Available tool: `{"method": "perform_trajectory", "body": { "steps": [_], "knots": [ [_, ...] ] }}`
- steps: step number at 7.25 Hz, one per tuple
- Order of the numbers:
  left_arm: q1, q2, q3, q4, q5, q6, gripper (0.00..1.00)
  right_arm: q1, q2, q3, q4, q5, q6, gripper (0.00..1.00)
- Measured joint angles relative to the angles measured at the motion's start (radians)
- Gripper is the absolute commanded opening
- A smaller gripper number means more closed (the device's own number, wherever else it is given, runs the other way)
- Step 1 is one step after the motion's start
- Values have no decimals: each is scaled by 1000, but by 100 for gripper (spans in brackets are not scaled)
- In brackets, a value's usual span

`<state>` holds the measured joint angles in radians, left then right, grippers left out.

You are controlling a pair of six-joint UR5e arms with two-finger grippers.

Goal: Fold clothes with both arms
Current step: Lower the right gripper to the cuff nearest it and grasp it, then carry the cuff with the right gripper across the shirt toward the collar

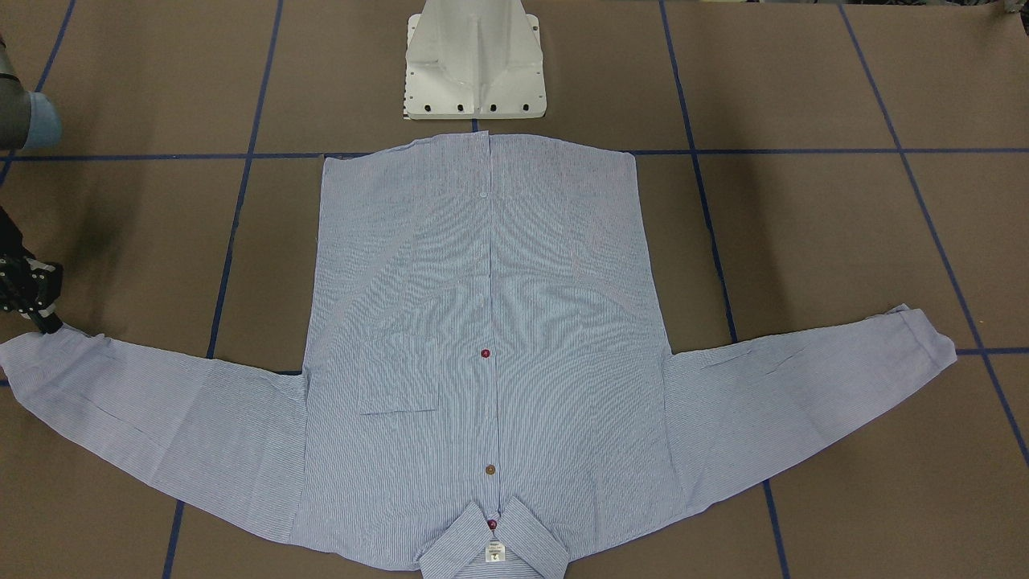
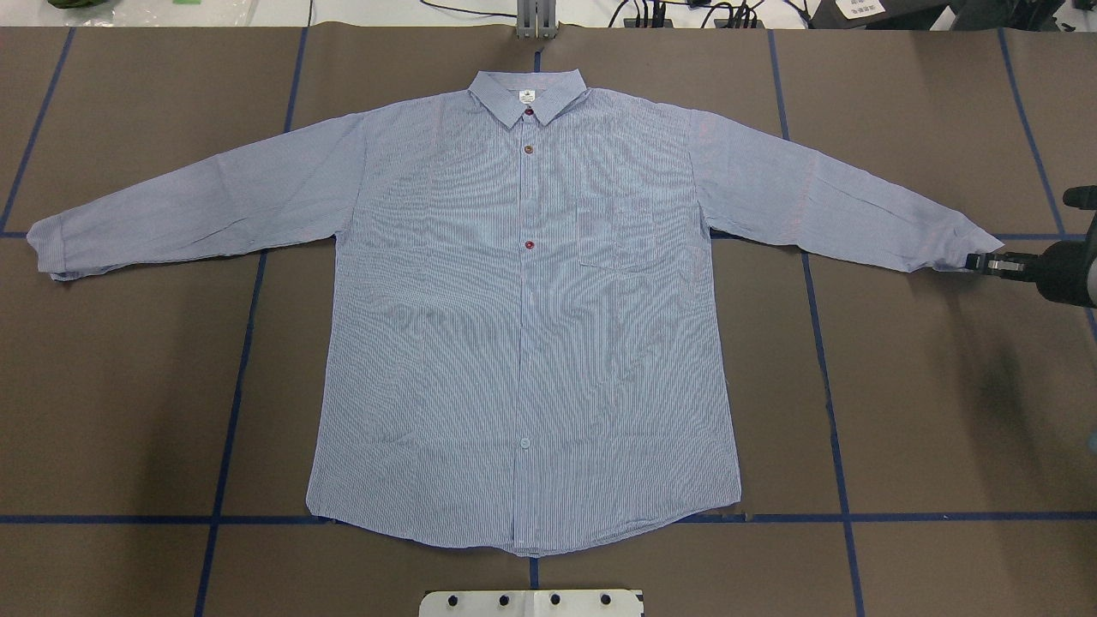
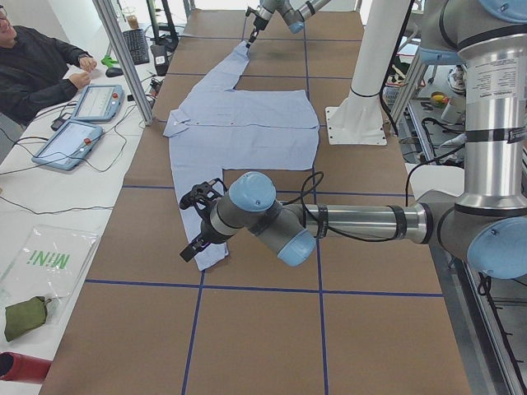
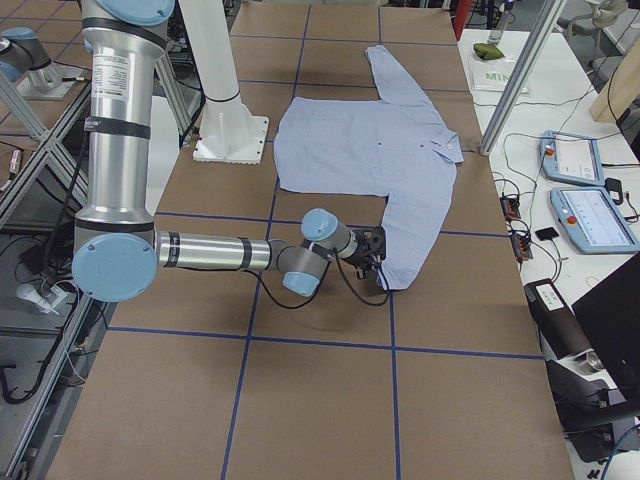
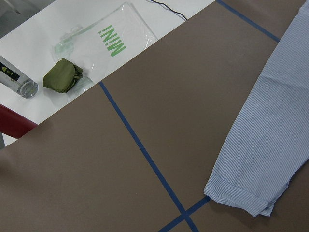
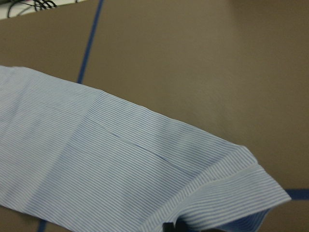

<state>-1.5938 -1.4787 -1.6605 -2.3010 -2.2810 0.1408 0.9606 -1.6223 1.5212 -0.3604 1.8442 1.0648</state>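
The light blue striped shirt (image 2: 523, 326) lies flat and face up on the brown table, buttoned, with both sleeves spread out. Its collar (image 2: 527, 92) points away from the robot base. My right gripper (image 2: 977, 260) is low at the cuff of one sleeve (image 2: 960, 248), its tip touching the cuff edge; it also shows in the front view (image 1: 50, 325). The right wrist view shows that cuff (image 6: 227, 193) very close, with fingers hidden, but the gripper is shut, pinching the cuff. My left gripper (image 3: 198, 224) hovers over the other cuff (image 5: 241, 198); I cannot tell its state.
The white pedestal base (image 1: 474, 60) stands at the shirt's hem side. Blue tape lines (image 2: 231, 411) cross the table. A white side table holds a plastic bag (image 5: 106, 38), a green pouch (image 5: 60, 79) and tablets (image 3: 70, 140). An operator (image 3: 33, 66) sits there.
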Motion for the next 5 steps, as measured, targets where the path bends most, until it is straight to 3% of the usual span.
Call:
{"method": "perform_trajectory", "body": {
  "steps": [3,5],
  "knots": [
    [0,0,0,-1,0,-4,100,-54,246,-15,-7,-15,11,0],
    [0,0,0,0,1,-6,100,-167,449,-99,-9,-124,14,0]
  ]
}}
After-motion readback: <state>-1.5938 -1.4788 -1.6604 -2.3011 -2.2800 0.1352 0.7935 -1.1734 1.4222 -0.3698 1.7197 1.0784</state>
